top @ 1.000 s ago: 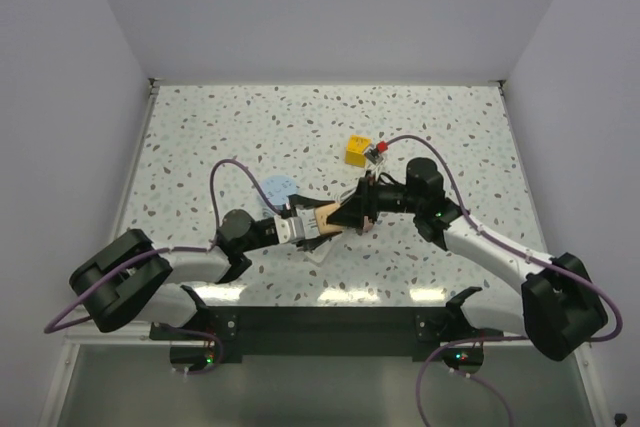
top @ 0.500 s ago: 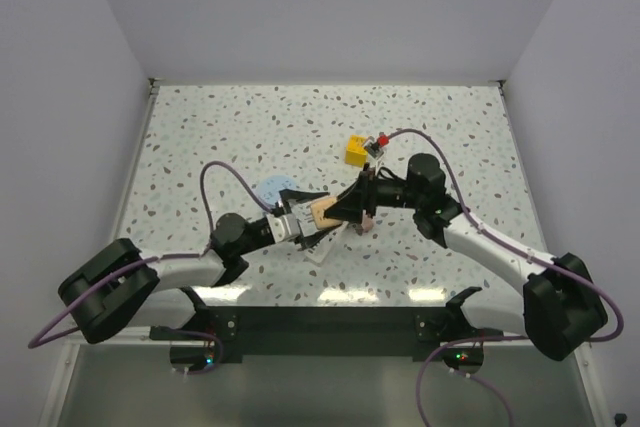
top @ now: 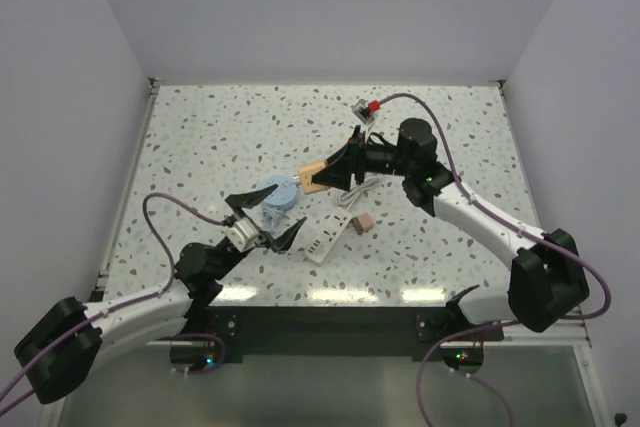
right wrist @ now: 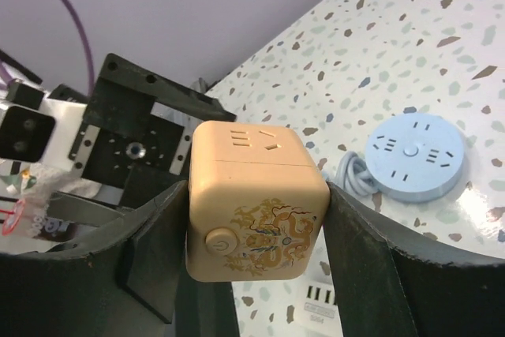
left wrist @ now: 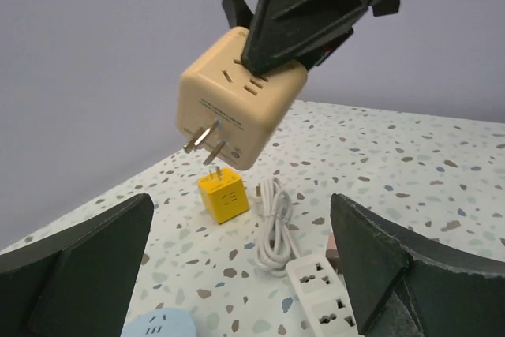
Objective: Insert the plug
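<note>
The small dusty-pink plug (top: 362,221) lies on the table, right of a white power strip (top: 322,237). In the left wrist view only a sliver of the plug (left wrist: 332,252) shows beside the right finger. My right gripper (top: 322,177) is shut on a peach cube (right wrist: 256,199), held above the table with its metal prongs facing the left wrist camera. The peach cube (left wrist: 241,96) hangs in the air ahead of my left gripper (top: 268,219), which stands wide open and holds nothing, high over the table.
A pale blue round socket (top: 275,194) with its own cord lies left of the strip, also seen as the blue socket (right wrist: 414,155) from the right wrist. A yellow cube (left wrist: 223,195) sits on the table beyond the coiled cord. Walls enclose the table on three sides.
My left gripper let go of the peach cube, opened wide and drew back toward the near left. My right gripper carried the cube up and farther back.
</note>
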Motion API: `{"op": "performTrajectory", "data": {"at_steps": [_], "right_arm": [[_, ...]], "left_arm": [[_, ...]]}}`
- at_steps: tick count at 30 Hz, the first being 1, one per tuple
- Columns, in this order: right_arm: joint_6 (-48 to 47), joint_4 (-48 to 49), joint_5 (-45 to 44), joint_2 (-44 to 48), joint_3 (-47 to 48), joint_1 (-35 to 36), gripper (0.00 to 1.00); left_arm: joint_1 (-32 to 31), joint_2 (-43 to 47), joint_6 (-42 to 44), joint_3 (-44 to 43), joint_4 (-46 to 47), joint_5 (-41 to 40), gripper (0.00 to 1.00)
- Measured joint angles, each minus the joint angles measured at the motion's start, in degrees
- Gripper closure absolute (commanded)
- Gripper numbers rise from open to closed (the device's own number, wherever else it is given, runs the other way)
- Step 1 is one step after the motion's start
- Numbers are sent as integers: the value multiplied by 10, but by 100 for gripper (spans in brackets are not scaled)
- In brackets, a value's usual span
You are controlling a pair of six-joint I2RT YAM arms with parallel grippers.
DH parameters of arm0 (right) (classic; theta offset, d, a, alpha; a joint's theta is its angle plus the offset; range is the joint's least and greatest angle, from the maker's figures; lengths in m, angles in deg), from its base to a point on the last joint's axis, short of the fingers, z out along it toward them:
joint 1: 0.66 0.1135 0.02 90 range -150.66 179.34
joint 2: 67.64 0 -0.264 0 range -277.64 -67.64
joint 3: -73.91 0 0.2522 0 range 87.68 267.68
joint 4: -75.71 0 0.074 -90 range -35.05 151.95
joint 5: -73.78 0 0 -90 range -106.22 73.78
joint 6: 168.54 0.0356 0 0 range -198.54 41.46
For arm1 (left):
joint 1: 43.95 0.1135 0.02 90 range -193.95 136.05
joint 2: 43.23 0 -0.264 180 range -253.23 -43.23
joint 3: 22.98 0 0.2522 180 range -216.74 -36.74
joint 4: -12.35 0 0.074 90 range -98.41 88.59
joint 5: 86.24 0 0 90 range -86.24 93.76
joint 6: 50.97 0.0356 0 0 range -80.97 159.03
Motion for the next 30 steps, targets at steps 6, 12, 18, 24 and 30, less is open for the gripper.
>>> {"op": "performTrajectory", "data": {"at_steps": [6,12,18,24,30], "right_arm": [[-79,-116,-55,-67,84,0,100],[-151,-220,-142,-122,137,13,100],[-214,-304,-201,-210,219,45,100],[-268,-383,-240,-305,324,58,100],[-305,-443,-262,-384,419,63,100]], "left_arm": [[0,110,-56,2,-114,-160,0],[8,169,-128,-6,-252,-331,0],[73,157,-179,-15,-323,-334,0],[150,98,-219,-20,-333,-258,0],[202,16,-245,-20,-309,-183,0]]}}
